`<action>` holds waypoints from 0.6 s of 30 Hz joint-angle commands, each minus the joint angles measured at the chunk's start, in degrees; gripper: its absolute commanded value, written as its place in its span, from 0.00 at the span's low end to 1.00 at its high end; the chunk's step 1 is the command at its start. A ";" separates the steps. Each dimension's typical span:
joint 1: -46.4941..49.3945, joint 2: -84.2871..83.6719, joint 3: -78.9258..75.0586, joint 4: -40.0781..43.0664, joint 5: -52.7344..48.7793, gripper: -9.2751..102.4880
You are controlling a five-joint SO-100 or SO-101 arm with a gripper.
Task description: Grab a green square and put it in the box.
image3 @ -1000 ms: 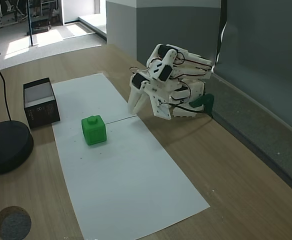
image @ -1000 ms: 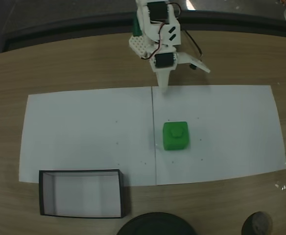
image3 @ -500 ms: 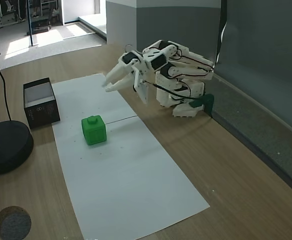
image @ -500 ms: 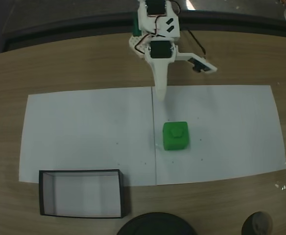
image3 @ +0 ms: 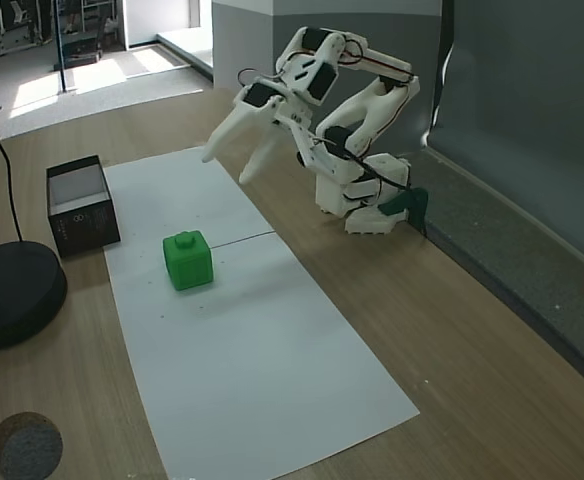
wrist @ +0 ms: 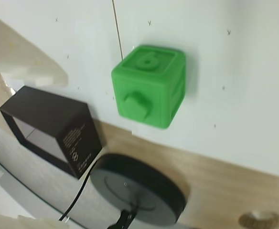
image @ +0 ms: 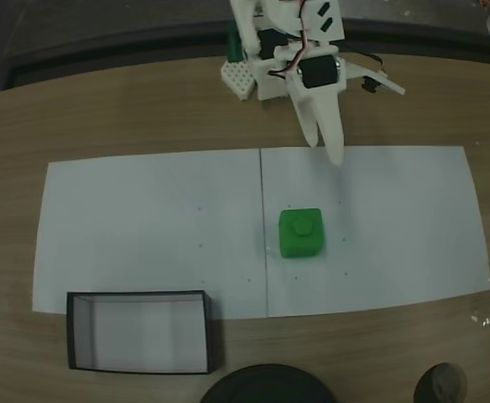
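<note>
In a fixed view from above, we see the green square (image: 300,232) right of centre on white paper (image: 144,227), with the box (image: 141,331) at the lower left on the wooden table (image: 102,117), well apart from it. The gripper (image: 327,151) sits at the top centre, above the block and not touching it.

In another fixed view from the side, we see what the top one hides: the gripper (image3: 228,166) hangs raised in the air, fingers spread, empty.

The wrist view brings the block (wrist: 150,85) close in the upper middle: bright green, rounded edges, a raised knob on one face and a moulded figure on another. We also see a dark round disc (wrist: 137,188) at the bottom with a cable.
</note>
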 commanded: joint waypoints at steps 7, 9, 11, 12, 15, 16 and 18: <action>3.60 -36.56 -25.40 7.47 0.35 0.33; 5.27 -41.92 -29.71 7.73 2.72 0.34; 7.12 -46.76 -32.70 7.73 4.31 0.38; 7.73 -48.87 -33.57 7.56 4.31 0.41; 8.17 -53.88 -35.07 7.56 4.31 0.48; 7.91 -55.02 -35.07 7.47 4.31 0.49; 7.47 -56.69 -35.07 7.21 4.66 0.49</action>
